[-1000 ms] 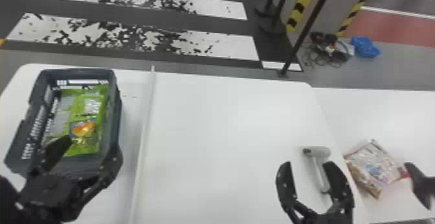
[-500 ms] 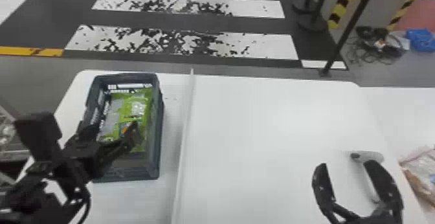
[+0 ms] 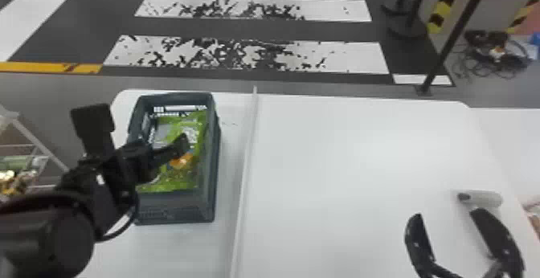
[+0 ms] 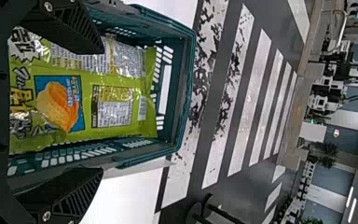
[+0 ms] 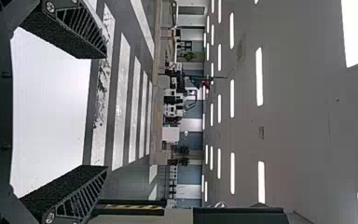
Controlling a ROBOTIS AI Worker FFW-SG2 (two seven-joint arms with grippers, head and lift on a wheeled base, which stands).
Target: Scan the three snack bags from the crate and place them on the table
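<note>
Left gripper [image 3: 138, 130] fingers apart, near crate [image 3: 176, 213]; green snack bag [image 3: 170, 182] in crate, ahead of fingers. Right gripper [image 3: 448, 216] fingers apart, scanner [image 3: 488, 198] near one fingertip.

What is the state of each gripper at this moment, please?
Left gripper: open, holding nothing, at the crate.
Right gripper: open, holding nothing, over the table.

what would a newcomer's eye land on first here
Probably the shiny lime-green snack bag in the dark blue-green plastic crate at the left of the white table, with the black left gripper open over it. Next come the worn white stripes on the dark floor beyond.
</note>
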